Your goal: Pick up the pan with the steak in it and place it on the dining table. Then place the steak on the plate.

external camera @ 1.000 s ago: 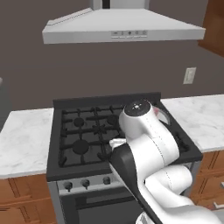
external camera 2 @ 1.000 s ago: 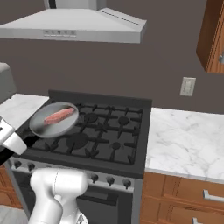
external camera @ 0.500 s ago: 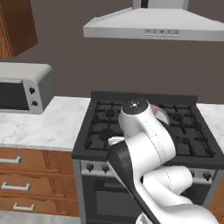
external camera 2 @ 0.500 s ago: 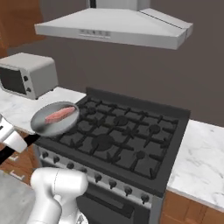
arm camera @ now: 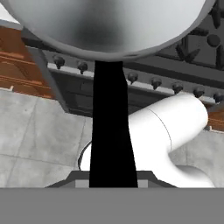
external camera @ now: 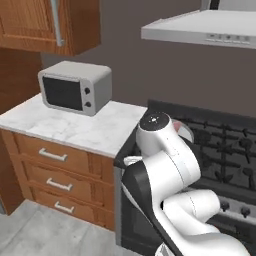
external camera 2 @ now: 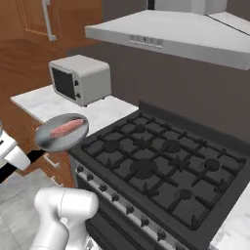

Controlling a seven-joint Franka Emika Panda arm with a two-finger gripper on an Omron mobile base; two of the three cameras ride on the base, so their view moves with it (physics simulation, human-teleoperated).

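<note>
The grey pan (external camera 2: pixel 53 139) hangs level in the air off the front left corner of the stove, with the pinkish steak (external camera 2: pixel 67 128) lying in its bowl. Its black handle (external camera 2: pixel 36 155) runs down-left into my gripper (external camera 2: pixel 24 160), which is shut on it. In the hand view the pan's inside (arm camera: pixel 109 26) spans the top and the handle (arm camera: pixel 110 131) runs straight down into my gripper (arm camera: pixel 111 181). In the left base view only a sliver of the pan's rim (external camera: pixel 186 134) peeks out behind the arm. The dining table and the plate are out of view.
The black gas stove (external camera 2: pixel 156 166) stands to the pan's right under a grey range hood (external camera 2: pixel 166 34). A microwave (external camera 2: pixel 80 78) sits on the white marble counter (external camera: pixel 75 127) to the left, above wooden drawers (external camera: pixel 50 175). Grey floor (arm camera: pixel 39 140) lies below.
Both base views have swung left: the microwave, the left counter and the wooden cabinets have come into view and the stove has slid right. The pan with the steak stays in my grip.
</note>
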